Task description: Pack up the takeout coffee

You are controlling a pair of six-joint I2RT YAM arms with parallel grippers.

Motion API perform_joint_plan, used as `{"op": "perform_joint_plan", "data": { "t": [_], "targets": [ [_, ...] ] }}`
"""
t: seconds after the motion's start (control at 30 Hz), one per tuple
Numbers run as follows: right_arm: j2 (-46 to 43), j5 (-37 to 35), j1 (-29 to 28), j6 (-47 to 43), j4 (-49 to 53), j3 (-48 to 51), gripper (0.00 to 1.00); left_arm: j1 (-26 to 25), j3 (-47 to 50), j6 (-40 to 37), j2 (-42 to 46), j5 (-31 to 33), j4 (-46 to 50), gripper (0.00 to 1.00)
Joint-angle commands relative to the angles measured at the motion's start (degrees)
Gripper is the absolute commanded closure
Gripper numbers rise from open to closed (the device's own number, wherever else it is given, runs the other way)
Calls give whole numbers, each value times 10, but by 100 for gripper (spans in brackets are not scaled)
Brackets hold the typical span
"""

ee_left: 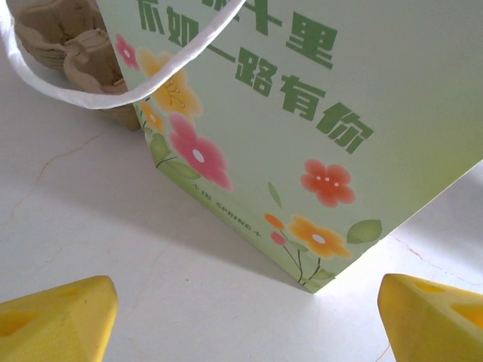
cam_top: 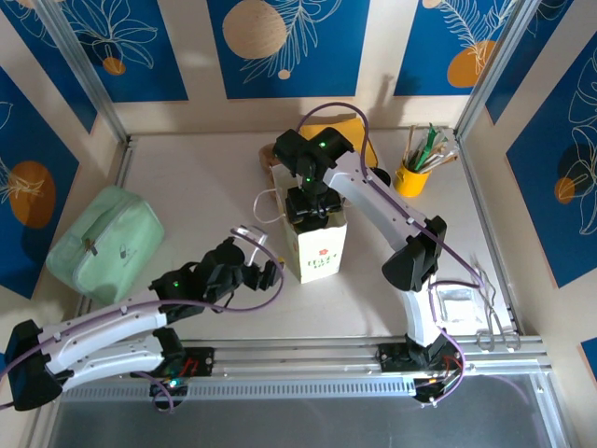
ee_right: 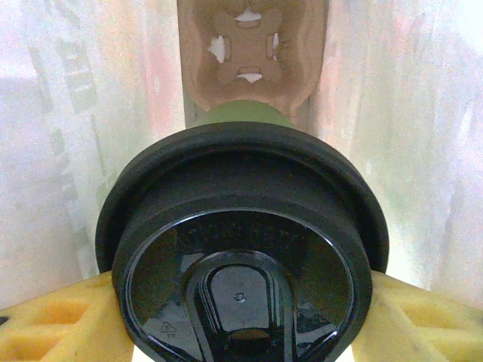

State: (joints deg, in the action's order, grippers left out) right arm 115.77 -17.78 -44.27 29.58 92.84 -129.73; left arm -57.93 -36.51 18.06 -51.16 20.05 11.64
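The takeout coffee (ee_right: 241,256), a dark greenish cup under a black lid, hangs between the walls of the white paper bag (ee_right: 83,128). My right gripper (ee_right: 241,328) is shut on it, a yellow finger at each side of the lid. From above, the right gripper (cam_top: 308,203) reaches down into the mouth of the upright bag (cam_top: 320,252). Beyond the cup, between the bag's walls, lies a brown cardboard carrier (ee_right: 249,45). My left gripper (cam_top: 270,273) stands open at the bag's left side. Its yellow fingertips (ee_left: 56,320) flank the bag's lower corner (ee_left: 313,283) without touching it.
A brown cardboard carrier (ee_left: 60,45) sits behind the bag's left side, under its white handle (ee_left: 75,96). A yellow cup with straws and sticks (cam_top: 411,175) stands at the back right. A green pouch (cam_top: 104,243) lies at the left. A white tray (cam_top: 457,303) and metal tongs (cam_top: 494,329) lie front right.
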Motion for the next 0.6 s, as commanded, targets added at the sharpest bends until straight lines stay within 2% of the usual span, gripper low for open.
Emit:
{"op": "perform_joint_plan", "data": {
  "t": [0.0,0.57],
  "targets": [
    [17,5,-3,4,86,6,36,-4,7,-5,14,13,7,10],
    [7,-8,-9,3,64,41,36,-3,13,-3,15,17,7,10]
  ]
}}
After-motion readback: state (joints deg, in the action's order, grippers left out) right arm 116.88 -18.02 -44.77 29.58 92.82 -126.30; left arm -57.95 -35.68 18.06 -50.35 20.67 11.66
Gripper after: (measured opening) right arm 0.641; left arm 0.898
